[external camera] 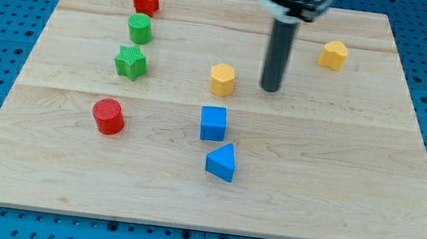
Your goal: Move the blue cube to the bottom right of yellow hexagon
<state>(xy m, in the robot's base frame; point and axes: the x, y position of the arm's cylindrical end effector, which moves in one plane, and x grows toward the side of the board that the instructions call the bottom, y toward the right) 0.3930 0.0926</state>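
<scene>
Camera view: the blue cube (213, 123) sits just below the yellow hexagon (222, 80), not yet at its lower right. Approach step, by my judgement; next, my tip (270, 89) must get to the cube's left and push rightward. The rod stands upright, right of the hexagon, touching nothing. No jaws exist.

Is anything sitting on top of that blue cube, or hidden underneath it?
Nothing sits on the blue cube; its top face is bare. It rests on the wooden board. Whatever lies beneath its base is covered.
</scene>
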